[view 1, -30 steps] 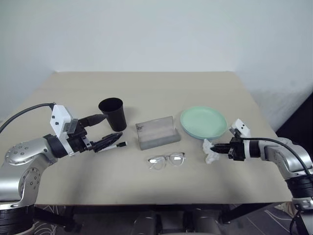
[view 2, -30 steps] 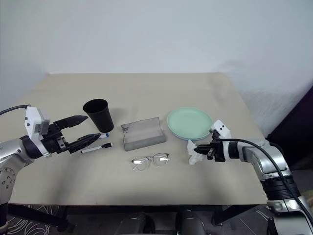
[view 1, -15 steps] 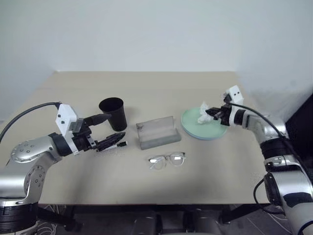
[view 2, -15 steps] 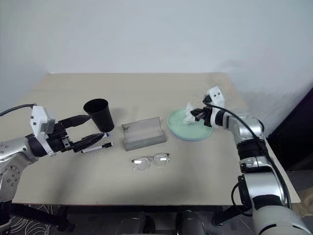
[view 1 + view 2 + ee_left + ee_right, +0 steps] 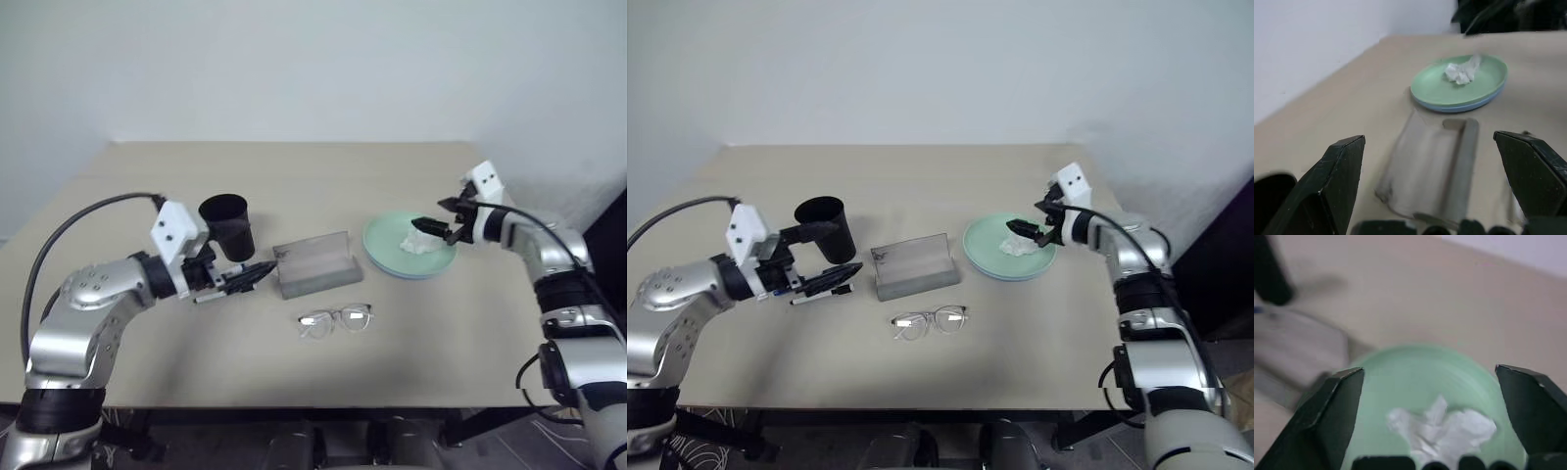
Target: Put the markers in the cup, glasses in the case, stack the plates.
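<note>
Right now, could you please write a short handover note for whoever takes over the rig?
Left end effector: open, empty, beside the markers by the cup.
Right end effector: open, above the tissue lying on the green plate.
Done: green plate stacked on the blue plate.
Left: markers into the cup; glasses into the case.

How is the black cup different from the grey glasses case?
The cup is black, round and stands upright with its mouth open at the top; the case is grey, long and boxy, lying open with its lid tipped up. The cup stands taller than the low case. The case lies nearer the glasses than the cup does. Both sit on the table, and nothing shows inside either.
</note>
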